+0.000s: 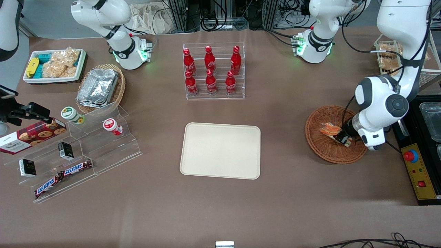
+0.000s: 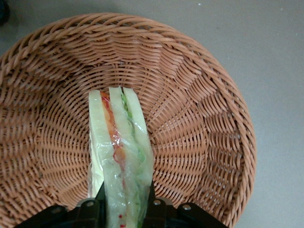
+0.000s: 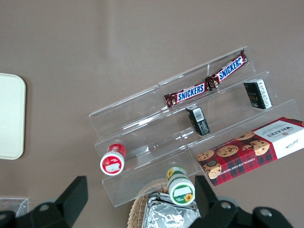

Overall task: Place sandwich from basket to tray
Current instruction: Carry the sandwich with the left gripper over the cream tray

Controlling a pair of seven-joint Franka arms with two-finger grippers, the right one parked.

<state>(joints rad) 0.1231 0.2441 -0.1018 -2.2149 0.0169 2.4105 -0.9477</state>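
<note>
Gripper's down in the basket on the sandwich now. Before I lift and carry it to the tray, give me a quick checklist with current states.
1. Gripper in the basket, fingers either side of the sandwich: ok.
2. Fingers pressed against the wrapper, firm grip: cannot tell.
3. Sandwich lifted off the basket floor: not ok, it looks to be resting there.
4. Tray has bare surface to receive it: ok.
5. Table between basket and tray shows nothing in the way: ok.
6. Bottle rack sits farther from the front camera than the tray, off the path: ok.

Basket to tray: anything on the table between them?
Nothing. The front view shows bare brown table between the basket and the tray. The end effector is in the basket, shut on the sandwich.
</note>
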